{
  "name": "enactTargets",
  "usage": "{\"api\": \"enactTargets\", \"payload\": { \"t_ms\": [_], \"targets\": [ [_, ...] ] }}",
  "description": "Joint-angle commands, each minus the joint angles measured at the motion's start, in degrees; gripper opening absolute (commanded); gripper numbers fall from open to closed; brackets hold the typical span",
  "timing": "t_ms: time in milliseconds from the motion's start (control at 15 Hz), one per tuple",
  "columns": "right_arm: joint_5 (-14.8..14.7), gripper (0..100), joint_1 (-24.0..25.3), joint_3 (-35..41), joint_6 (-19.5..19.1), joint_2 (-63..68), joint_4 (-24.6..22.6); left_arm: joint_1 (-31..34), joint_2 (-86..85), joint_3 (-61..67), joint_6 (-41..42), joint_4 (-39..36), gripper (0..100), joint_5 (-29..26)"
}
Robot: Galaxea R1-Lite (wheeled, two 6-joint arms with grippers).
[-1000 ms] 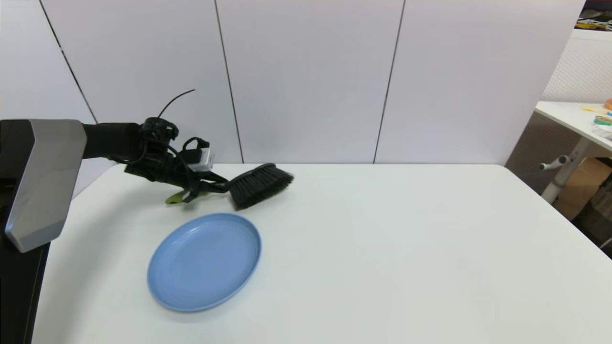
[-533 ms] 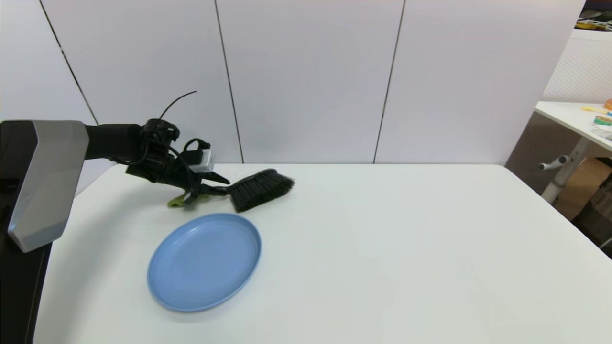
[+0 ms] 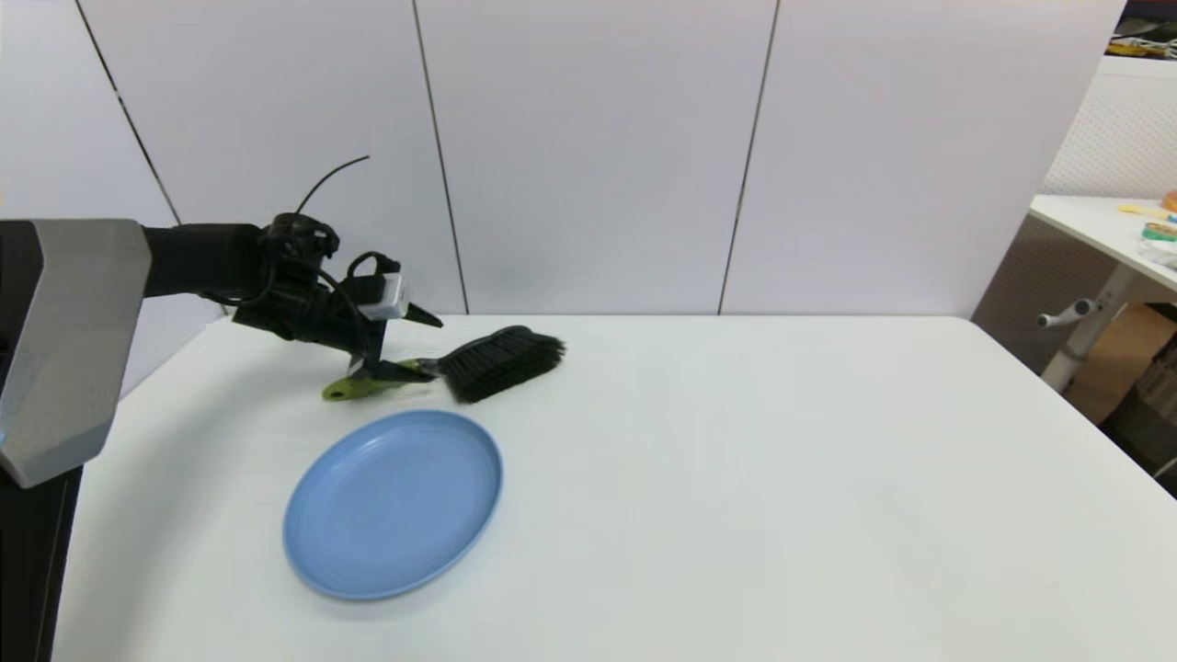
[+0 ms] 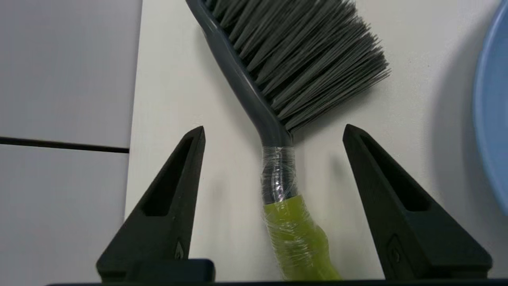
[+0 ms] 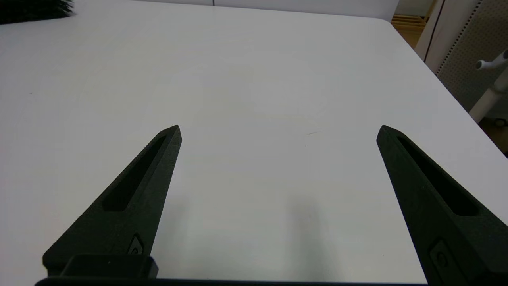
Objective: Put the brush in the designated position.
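Observation:
The brush (image 3: 501,360), with a lime-green handle and dark bristles, lies flat on the bare white tabletop just behind the blue plate. Nothing on the table marks the designated position. My left gripper (image 3: 418,345) hovers over the handle's neck with its fingers wide open. In the left wrist view the brush (image 4: 301,59) runs between the spread fingers of the left gripper (image 4: 274,128), touching neither finger. My right gripper (image 5: 278,127) is open over bare table and holds nothing. It does not show in the head view.
A round light-blue plate (image 3: 394,501) sits near the front left, and its rim (image 4: 492,119) lies close beside the bristles. The wall panels stand just behind the brush. A side table (image 3: 1113,225) stands off to the right.
The left gripper opened and let go of the brush handle, then rose slightly. The brush settled flat on the table behind the plate.

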Motion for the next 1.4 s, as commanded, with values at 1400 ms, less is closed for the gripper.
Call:
{"api": "enactTargets", "payload": {
  "t_ms": [1400],
  "targets": [
    [0.0, 100, 0.0, 0.1, 0.0, -0.1, 0.0, 0.9, -110.4, 70.5, -68.0, -5.9, 100, 28.8]
  ]
}}
